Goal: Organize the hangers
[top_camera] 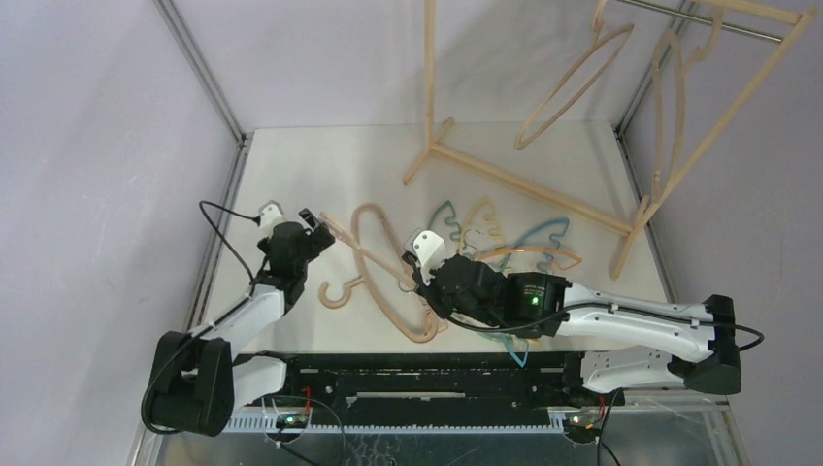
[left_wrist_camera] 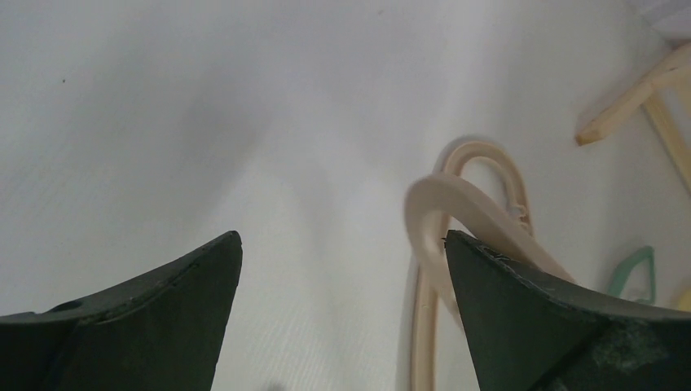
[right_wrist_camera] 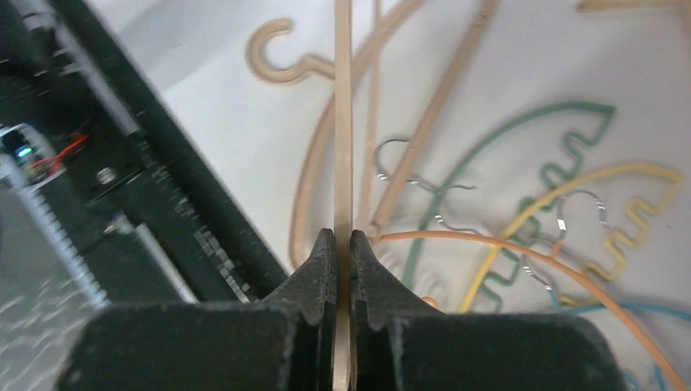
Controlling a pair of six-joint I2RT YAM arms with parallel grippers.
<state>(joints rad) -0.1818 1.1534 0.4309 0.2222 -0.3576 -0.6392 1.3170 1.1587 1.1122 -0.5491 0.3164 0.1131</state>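
The two black fingers (right_wrist_camera: 319, 273) of the right gripper (right_wrist_camera: 343, 243) are squeezing almost together on the thin edge of a smooth beige wooden hanger (right_wrist_camera: 343, 122). The hanger is turned on edge and running straight out from the tips. Beneath it, one more flat beige wooden hanger is lying on the white table (top_camera: 320, 165), showing its round hook toward the near edge. Just to the right of the grip, a thin arched teal hanger (right_wrist_camera: 505, 130), a yellow wavy-edged hanger (right_wrist_camera: 635, 169), a thin orange hanger (right_wrist_camera: 489, 239) and a thin blue hanger (right_wrist_camera: 644, 308) are lying tangled in a heap, their wire hooks overlapping.

The left gripper (left_wrist_camera: 342, 240) is hanging low over the left side of the table, its dark fingers (left_wrist_camera: 163, 314) spread wide with nothing between them. A curved beige hanger end (left_wrist_camera: 456, 204) is showing just beside the right-hand finger, and I cannot tell whether they are touching.

Farther back, a tall pale wooden rack frame (top_camera: 524, 180) is standing at the far right of the table. Two more beige hangers (top_camera: 573, 87) are hanging from its metal rod (top_camera: 747, 29).
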